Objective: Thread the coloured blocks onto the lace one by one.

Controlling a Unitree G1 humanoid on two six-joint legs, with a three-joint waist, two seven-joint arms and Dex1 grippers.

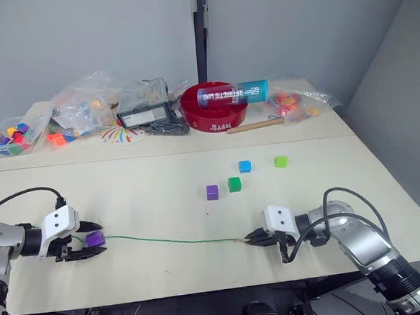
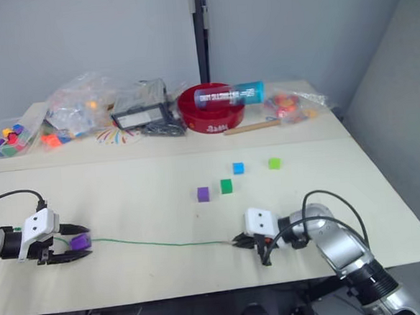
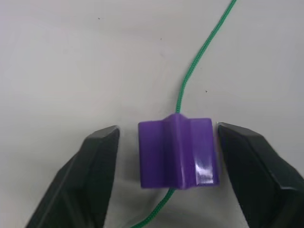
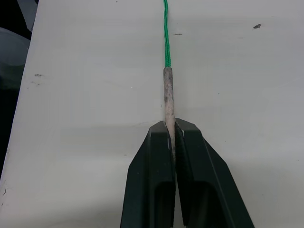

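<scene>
Below, on the pale table (image 1: 160, 168), the lace (image 1: 172, 239) lay stretched in a nearly straight line between my two grippers. My left gripper (image 3: 166, 156) was released: its two black fingers (image 3: 90, 171) stood apart on either side of a purple block (image 3: 178, 152), with a narrow gap on each side, touching neither face. That block was already threaded; the green string entered one face and emerged from the opposite one. In the head views the same purple block sat at my left gripper's tips, near the table's front edge.

My right gripper (image 4: 172, 130) was clenched on the lace's stiff pale tip (image 4: 168, 95). The tip projected forward from between the closed fingers, and the green string continued from its far end.

Four blocks remained loose on the table, well apart from both grippers: a second purple block (image 1: 212, 193), a dark green block (image 1: 234, 184) just beside it, a light blue block (image 1: 244, 166) farther back, and a lime green block (image 1: 281, 162) to the right of that.

Along the table's far side lay clear plastic bags (image 1: 91, 101) of mixed toy pieces, a red bowl (image 1: 214, 107) with a blue-capped tube (image 1: 234, 93) lying across it, and a wooden stick (image 1: 255, 125).
</scene>
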